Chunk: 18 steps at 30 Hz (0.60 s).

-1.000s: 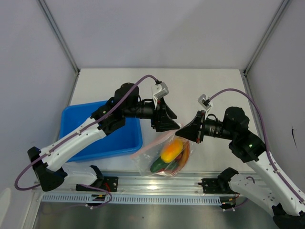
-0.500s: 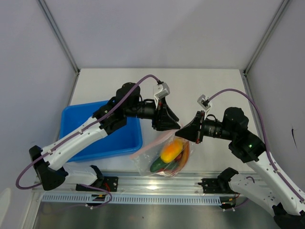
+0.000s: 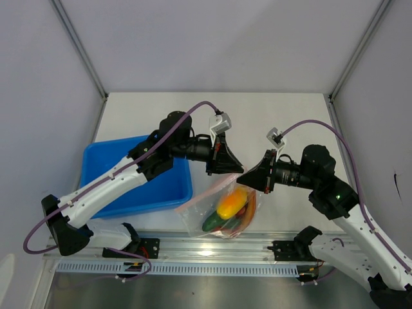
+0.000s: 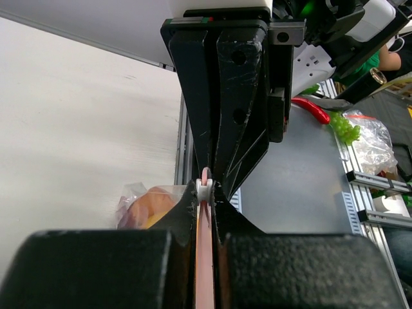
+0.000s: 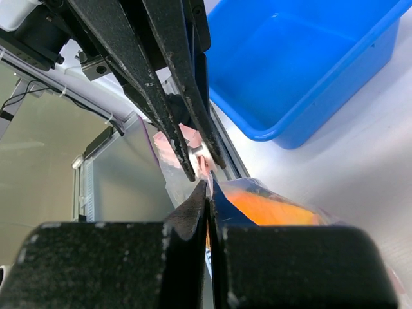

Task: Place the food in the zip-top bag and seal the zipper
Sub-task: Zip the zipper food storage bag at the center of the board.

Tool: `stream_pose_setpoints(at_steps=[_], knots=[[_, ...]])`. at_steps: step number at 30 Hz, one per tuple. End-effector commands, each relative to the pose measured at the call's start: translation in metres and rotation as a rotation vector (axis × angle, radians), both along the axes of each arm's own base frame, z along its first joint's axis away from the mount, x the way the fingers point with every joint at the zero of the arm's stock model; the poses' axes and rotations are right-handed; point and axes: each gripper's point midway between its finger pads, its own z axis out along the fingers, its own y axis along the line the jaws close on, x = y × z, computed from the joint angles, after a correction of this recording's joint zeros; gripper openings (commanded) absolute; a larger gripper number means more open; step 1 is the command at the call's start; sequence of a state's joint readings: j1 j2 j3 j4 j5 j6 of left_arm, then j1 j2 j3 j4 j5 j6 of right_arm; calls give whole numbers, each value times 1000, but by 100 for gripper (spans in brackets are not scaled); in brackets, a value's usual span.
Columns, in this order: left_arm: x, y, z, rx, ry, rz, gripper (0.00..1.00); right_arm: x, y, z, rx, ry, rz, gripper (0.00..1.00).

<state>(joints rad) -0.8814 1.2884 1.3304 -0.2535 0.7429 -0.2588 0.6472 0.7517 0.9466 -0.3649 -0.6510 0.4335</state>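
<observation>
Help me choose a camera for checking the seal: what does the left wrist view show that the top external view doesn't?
Only left wrist: the pinch itself, the thin pinkish-red zipper strip clamped in the shut left tool. Only top external: the blue plastic tray and the green toy piece inside the clear zip-top bag. Both: the bag, its yellow-orange toy food, and the right tool meeting the left at the bag's mouth.

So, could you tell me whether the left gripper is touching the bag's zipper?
Touching. The left wrist view shows the left gripper shut on the pink zipper, with the strip pinched between its fingertips.
</observation>
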Motion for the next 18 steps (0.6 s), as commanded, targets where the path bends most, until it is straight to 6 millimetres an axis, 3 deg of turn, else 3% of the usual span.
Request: stream_pose_setpoints(at_steps=[1,5,9,18], knots=[[-11,0,17,-40,-7,-59,0,-1,-1,31,69,-70,-17,0],[-18,4,16,-15,30,-90,0,7,-7,51,107,-97,-99,0],[-25,7,15,-7,44,-113,1,18,-14,45,79,-103,-178,0],[-26,11,-8,52,82,-111,1,17,-14,64,150,-119,-185,0]])
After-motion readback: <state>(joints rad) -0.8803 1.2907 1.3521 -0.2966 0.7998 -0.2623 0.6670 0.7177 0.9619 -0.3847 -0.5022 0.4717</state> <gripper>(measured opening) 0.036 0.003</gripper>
